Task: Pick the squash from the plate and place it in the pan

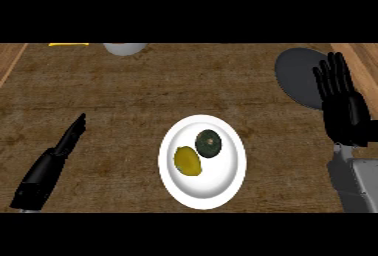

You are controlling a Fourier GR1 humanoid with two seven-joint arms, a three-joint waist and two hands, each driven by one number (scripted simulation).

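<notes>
Fingers (336,75) of the right hand (343,107) straight and spread, pointing up the view, holding nothing; the tips overlap the pan (299,75), a dark grey round shape at the bench's far right. Left hand (63,145) at lower left, seen edge-on, fingers straight and together, pointing up and slightly right, also holding nothing, lying over bare bench (111,100).

White plate (221,190) sits between the two hands, nearer the view's lower edge. On it the squash (209,143), dark green and round, in the upper right part. Just beside it, lower left, a yellow lemon-like fruit (187,161); cannot tell if the two touch. Neither hand touches the plate or what lies on it.

No writing, brand or label readable anywhere.

Bench is brown wood grain. Wide open stretch between plate and far edge, and between plate and left hand. Narrower open strip between plate and right forearm (354,180). Pan well apart from plate, up and right. At the far edge a pale round thing (124,48), partly cut off, and a yellow strip (69,44) left of it. Lighter wood border shows at far left and far right corners.
</notes>
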